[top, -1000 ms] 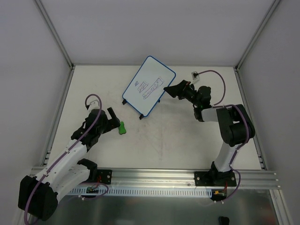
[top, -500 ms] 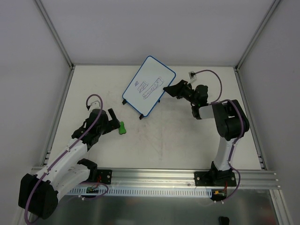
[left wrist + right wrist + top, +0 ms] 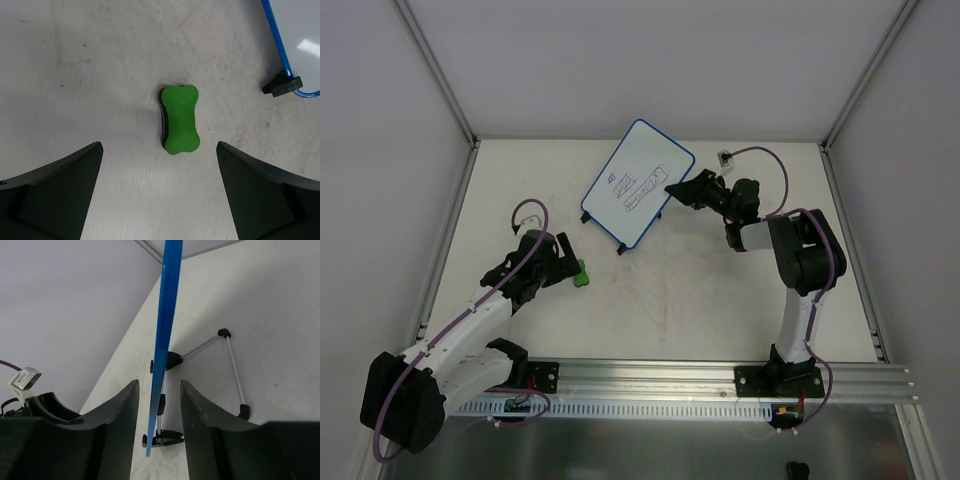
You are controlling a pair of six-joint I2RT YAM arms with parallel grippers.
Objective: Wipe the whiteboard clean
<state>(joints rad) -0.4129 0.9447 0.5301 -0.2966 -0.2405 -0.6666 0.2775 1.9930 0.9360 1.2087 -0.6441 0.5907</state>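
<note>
Astride whiteboard [image 3: 169,290] rim, right tool [image 3: 158,386]

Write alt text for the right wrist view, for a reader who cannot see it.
The blue rim of the whiteboard, seen edge-on, runs down the frame between the two dark fingers of the right gripper, with a narrow gap on each side. Behind it, the board's wire stand with black feet rests on the pale table.

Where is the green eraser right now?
In the top view the green eraser lies flat on the left half of the table, right beside the open left pincer and nearer the arms than the whiteboard.
</note>
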